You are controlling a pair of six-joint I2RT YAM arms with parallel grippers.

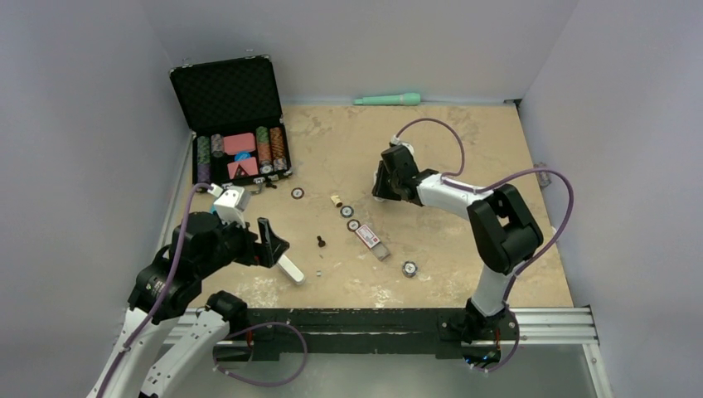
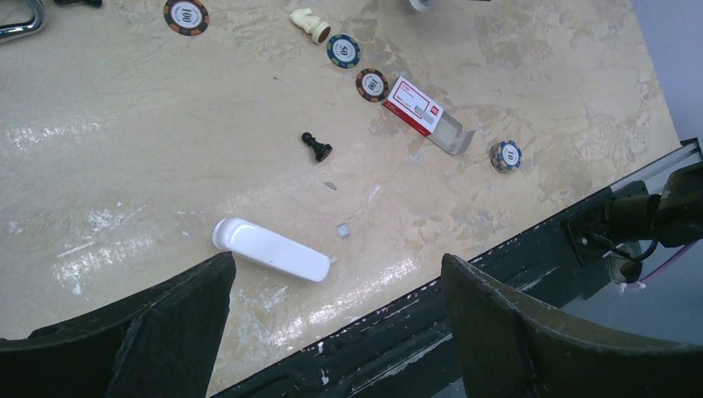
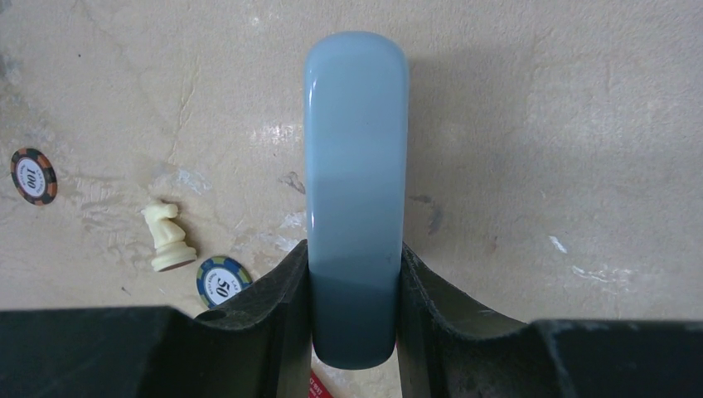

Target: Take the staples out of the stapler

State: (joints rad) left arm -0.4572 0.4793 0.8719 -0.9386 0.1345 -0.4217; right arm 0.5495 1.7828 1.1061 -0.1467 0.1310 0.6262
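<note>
Stapler [image 3: 356, 191]: pale blue, rounded end pointing away from the wrist camera, clamped across its near end by the right gripper [image 3: 355, 257], whose jaws are closed tight against both its sides, above the middle of the table [image 1: 481, 157]. The top view shows it only as hidden inside that gripper. Left gripper [image 2: 337, 259]: jaws spread wide, holding nothing, raised over the near left part of the table. White oblong piece [image 2: 271, 249]: lying flat just beyond those jaws. Small grey block [image 2: 344, 230]: near the white piece's right end, too small to identify. Black pawn [image 2: 316, 148]: lying on its side farther out. Red-and-white box [image 2: 414, 106]: lying with a clear sleeve at one end. Poker chips: one marked 100 [image 2: 186, 15], one marked 50 [image 2: 343, 50], scattered apart. White knight [image 3: 168, 236]: just beside the 50 chip. Open chip case [image 1: 236, 124]: far left corner.
</note>
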